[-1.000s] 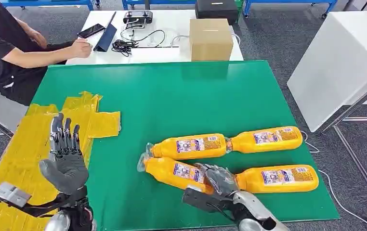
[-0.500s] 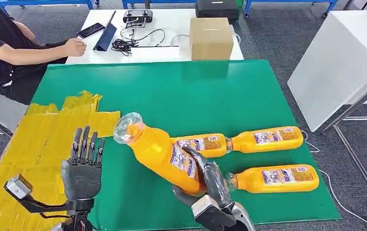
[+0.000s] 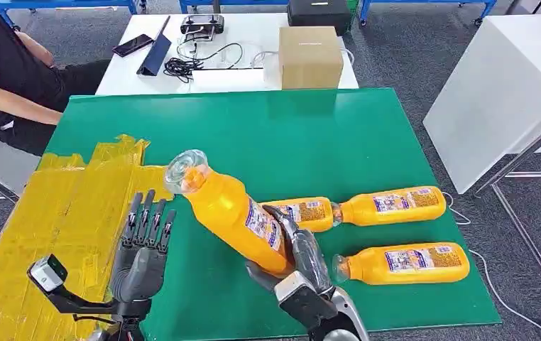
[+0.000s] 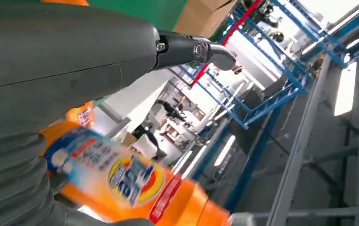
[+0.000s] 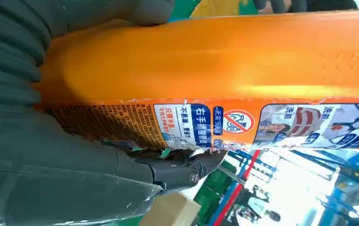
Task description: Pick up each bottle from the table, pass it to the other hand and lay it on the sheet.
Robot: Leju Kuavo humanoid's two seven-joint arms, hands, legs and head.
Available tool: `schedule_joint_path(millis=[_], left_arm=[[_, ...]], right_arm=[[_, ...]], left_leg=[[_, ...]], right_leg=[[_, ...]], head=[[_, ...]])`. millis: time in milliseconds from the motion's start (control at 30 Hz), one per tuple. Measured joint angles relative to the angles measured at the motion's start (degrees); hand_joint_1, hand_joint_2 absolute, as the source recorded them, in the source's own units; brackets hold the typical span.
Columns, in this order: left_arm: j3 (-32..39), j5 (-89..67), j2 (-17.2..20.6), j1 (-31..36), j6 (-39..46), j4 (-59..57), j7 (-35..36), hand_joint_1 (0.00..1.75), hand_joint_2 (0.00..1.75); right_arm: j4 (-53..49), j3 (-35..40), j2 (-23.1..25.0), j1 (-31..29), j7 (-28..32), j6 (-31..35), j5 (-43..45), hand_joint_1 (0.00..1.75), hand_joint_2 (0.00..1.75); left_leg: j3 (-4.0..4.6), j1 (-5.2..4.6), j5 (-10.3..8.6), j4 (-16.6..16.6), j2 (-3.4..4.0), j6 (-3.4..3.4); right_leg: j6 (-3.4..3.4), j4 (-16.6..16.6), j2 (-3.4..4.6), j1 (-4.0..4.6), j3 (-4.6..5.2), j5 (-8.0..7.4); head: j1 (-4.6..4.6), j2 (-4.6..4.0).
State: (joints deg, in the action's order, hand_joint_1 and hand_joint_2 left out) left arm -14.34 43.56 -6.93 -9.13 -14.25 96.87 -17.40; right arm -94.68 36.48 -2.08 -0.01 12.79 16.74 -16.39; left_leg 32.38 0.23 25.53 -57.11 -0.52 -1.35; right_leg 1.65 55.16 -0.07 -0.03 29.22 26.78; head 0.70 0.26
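Observation:
My right hand (image 3: 302,257) grips an orange bottle (image 3: 228,213) by its lower body and holds it tilted above the green mat, clear cap end up and to the left. The right wrist view has that bottle (image 5: 224,80) pressed against my right hand's fingers (image 5: 8,52). My left hand (image 3: 143,245) is raised with its fingers spread, a short gap left of the bottle and touching nothing. In the left wrist view the bottle (image 4: 126,181) lies just past my left hand (image 4: 50,56). Three more orange bottles lie on the mat: (image 3: 309,213), (image 3: 392,204), (image 3: 402,263). The yellow sheet (image 3: 40,220) covers the left side.
The green mat (image 3: 268,135) covers the table. Behind it a white table carries a cardboard box (image 3: 310,57), cables and a phone. A seated person (image 3: 5,78) is at the far left. A white cabinet (image 3: 498,92) stands to the right.
My right hand has lifted the bottle off the mat and carried it up and left. My left hand moved right toward it. The person drew their arm back from the white table.

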Motion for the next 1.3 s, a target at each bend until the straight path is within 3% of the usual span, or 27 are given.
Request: schedule_joint_path(millis=[600,900,1200,1233,1300], left_arm=[[-0.28,-0.52,0.28,0.45,-2.47,-1.14,0.11,0.0,1.75],[0.35,-0.59,0.57,0.58,-4.02,-1.62,1.01,0.0,1.75],[1.14,-5.05,1.99,1.46,-7.3,-3.58,1.25,0.02,1.75],[1.14,-5.29,2.16,1.5,-7.47,-3.8,1.25,1.59,1.75],[1.14,-5.84,2.51,1.57,-8.09,-4.13,0.98,1.59,1.75]], right_arm=[[6.94,5.33,1.22,-7.31,-6.51,-7.62,-2.34,1.75,1.75],[11.06,11.39,1.29,-13.14,-11.58,-17.05,-3.65,1.75,1.75],[13.81,16.81,1.24,-18.34,-12.85,-21.0,-2.73,1.75,1.75],[14.07,17.09,1.22,-18.63,-12.85,-21.03,-2.71,1.75,1.75],[14.42,17.53,1.22,-19.06,-12.9,-21.07,-2.69,1.75,1.75]], left_leg=[[0.03,-0.01,0.0,0.0,-0.01,0.0],[0.03,-0.01,0.0,0.0,0.02,0.0],[0.02,-0.01,-0.01,-0.01,0.01,0.0],[0.02,-0.01,-0.01,-0.01,0.01,0.0],[0.03,-0.01,-0.01,-0.01,0.01,0.0]], right_leg=[[0.0,0.01,0.0,0.0,-0.01,0.0],[0.0,0.02,0.01,0.0,0.01,0.0],[0.0,0.02,0.01,0.0,0.02,0.0],[0.0,0.02,0.01,0.0,0.02,0.0],[0.0,0.02,0.01,0.0,0.03,0.0]], head=[[-0.02,0.0],[0.0,0.0],[-0.02,0.0],[0.0,0.0],[-0.02,0.0]])
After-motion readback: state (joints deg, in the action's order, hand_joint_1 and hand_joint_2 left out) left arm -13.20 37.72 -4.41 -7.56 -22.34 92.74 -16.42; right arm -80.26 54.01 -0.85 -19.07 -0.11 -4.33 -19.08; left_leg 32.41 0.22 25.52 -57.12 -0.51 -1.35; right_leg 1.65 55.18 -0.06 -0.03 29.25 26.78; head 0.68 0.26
